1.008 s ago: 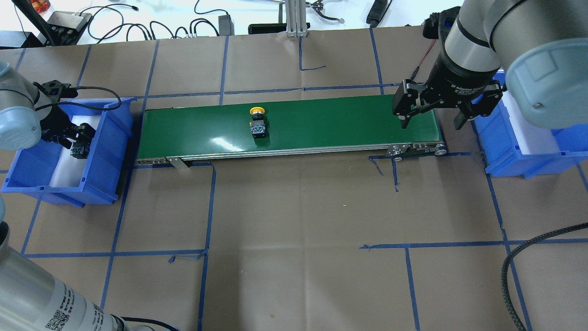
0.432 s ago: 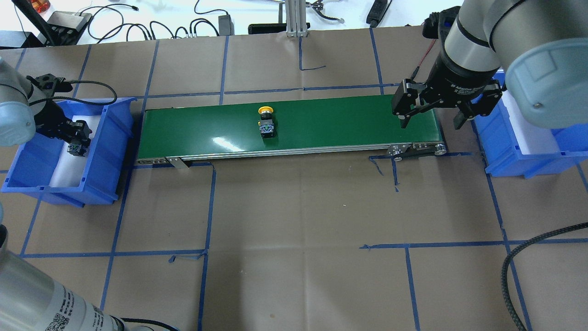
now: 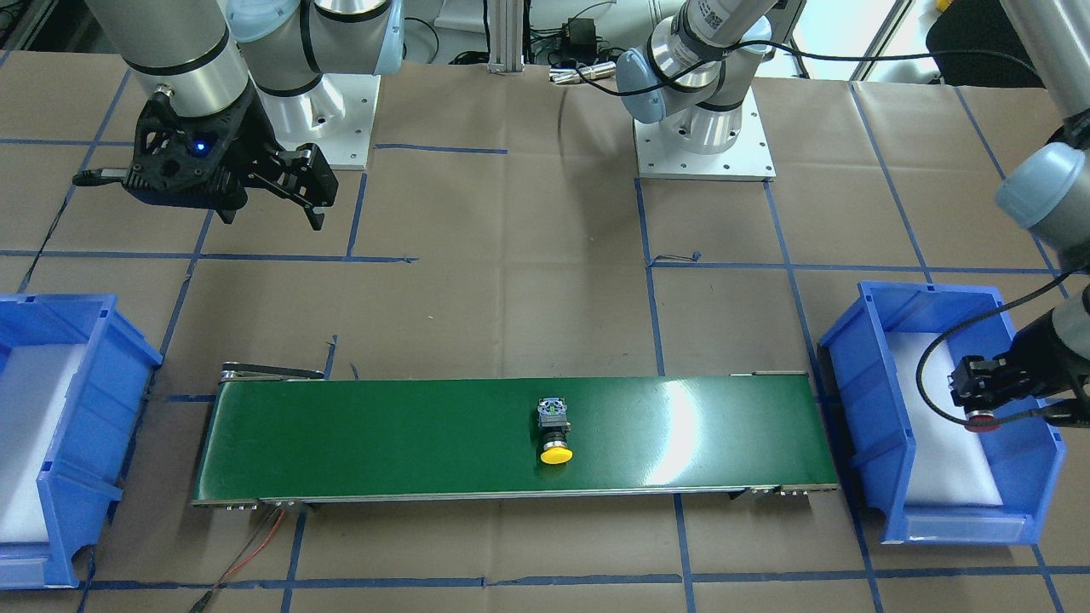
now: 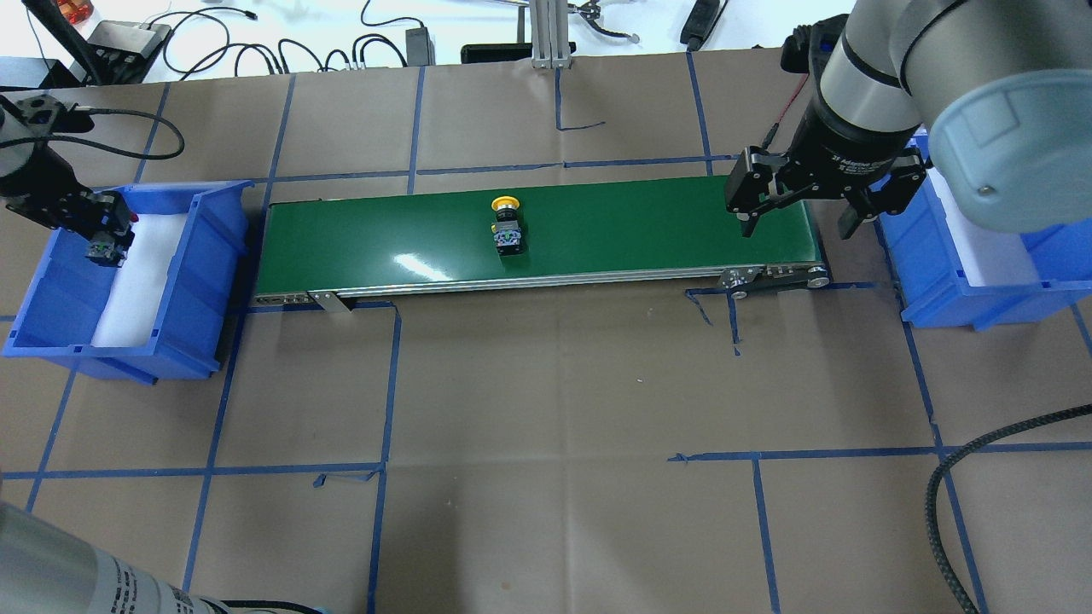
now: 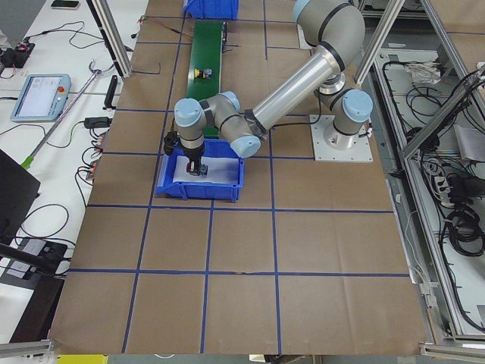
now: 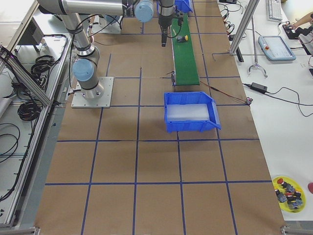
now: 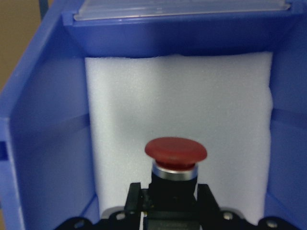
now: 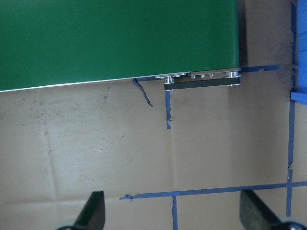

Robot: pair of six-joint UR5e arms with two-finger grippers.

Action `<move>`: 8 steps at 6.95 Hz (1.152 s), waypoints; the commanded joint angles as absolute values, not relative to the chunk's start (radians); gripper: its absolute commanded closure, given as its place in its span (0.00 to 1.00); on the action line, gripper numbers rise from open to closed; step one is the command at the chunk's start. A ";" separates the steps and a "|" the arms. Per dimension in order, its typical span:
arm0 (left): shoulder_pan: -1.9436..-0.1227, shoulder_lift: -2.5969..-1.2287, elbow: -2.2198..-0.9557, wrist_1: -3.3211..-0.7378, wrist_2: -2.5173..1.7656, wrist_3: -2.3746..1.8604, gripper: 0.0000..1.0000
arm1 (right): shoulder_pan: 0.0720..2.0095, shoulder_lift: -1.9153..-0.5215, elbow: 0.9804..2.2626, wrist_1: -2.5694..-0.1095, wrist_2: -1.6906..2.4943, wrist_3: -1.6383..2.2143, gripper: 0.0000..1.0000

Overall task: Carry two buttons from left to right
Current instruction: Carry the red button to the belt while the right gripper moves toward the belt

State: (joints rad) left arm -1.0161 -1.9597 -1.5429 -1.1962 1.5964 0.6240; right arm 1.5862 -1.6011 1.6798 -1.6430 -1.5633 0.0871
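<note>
My left gripper (image 7: 165, 203) is shut on the red button (image 7: 176, 151), gripping its black barrel over the white foam of the left blue bin (image 4: 209, 256). From the front, the red cap (image 3: 979, 419) shows under the left gripper (image 3: 978, 393). The yellow button (image 4: 508, 227) lies on its side near the middle of the green conveyor belt (image 4: 640, 230), and it is also visible in the front view (image 3: 554, 434). My right gripper (image 4: 798, 223) hangs open and empty over the table beside the belt's right end, its fingers (image 8: 93, 211) spread wide.
A second blue bin (image 4: 938, 286) with white foam stands just beyond the belt's right end. Brown paper with blue tape lines covers the table (image 4: 554, 409). Cables and a metal post (image 4: 546, 34) lie along the far edge.
The yellow button has travelled right along the belt. My left gripper has closed on the red button and risen with it. The right gripper has barely shifted.
</note>
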 commanded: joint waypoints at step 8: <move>-1.376 -1.910 -1.502 -1.441 1.586 0.069 0.99 | 1.588 -1.442 1.683 -1.905 -1.554 0.092 0.00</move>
